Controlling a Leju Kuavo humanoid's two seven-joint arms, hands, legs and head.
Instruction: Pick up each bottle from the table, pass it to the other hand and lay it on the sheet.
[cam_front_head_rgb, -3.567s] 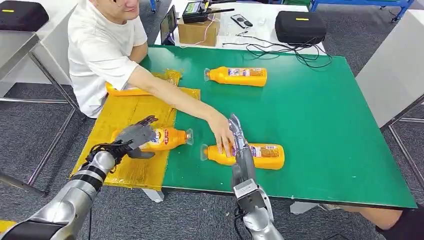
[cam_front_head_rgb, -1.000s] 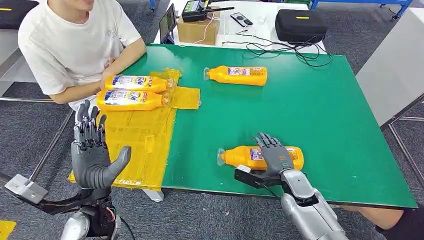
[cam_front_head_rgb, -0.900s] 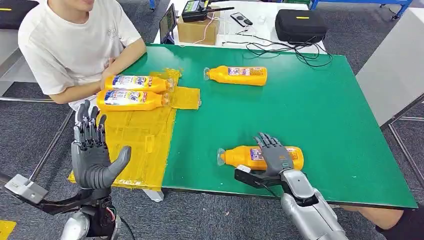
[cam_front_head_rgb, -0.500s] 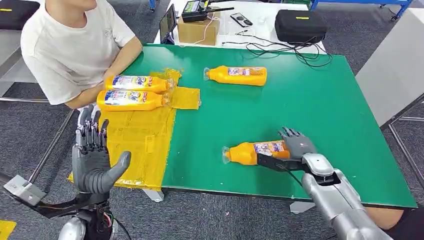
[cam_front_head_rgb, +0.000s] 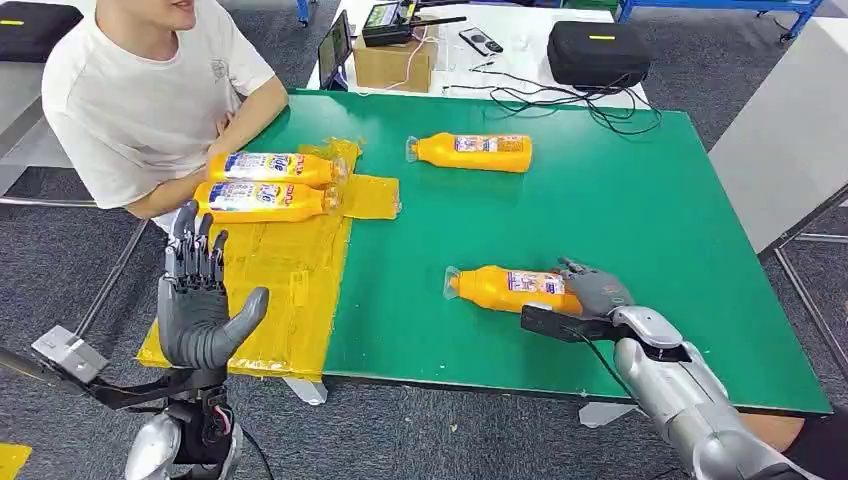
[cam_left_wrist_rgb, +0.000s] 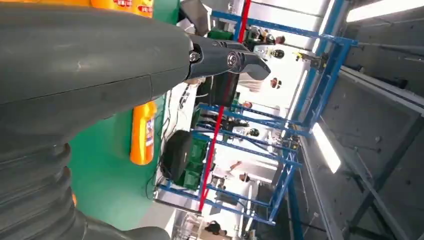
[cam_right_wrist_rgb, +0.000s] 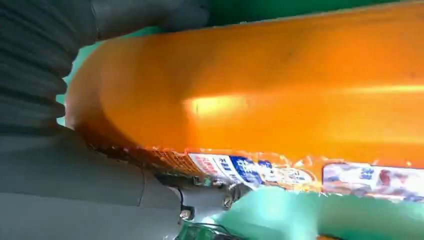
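I'm seeing my right hand (cam_front_head_rgb: 592, 292) wrapping around the base end of an orange bottle (cam_front_head_rgb: 510, 289), fingers over the top of it and the thumb underneath, so it's clamped on that bottle. From the head view I can't tell whether the bottle is resting on the green table (cam_front_head_rgb: 640, 220) or lifted just off it; its clear cap is pointing toward the yellow sheet (cam_front_head_rgb: 290, 270). In the right wrist view the orange body (cam_right_wrist_rgb: 260, 90) is pressing right up against the palm. My left hand (cam_front_head_rgb: 200, 300) is standing upright just off the near corner of the sheet, fingers spread and holding nothing. Two labelled bottles (cam_front_head_rgb: 265, 185) are lying side by side at the sheet's far end, touching each other, right in front of a seated person in a white T-shirt (cam_front_head_rgb: 150, 90). One more orange bottle (cam_front_head_rgb: 470, 152) is lying on the table beyond the sheet's far corner, well apart from my right hand.
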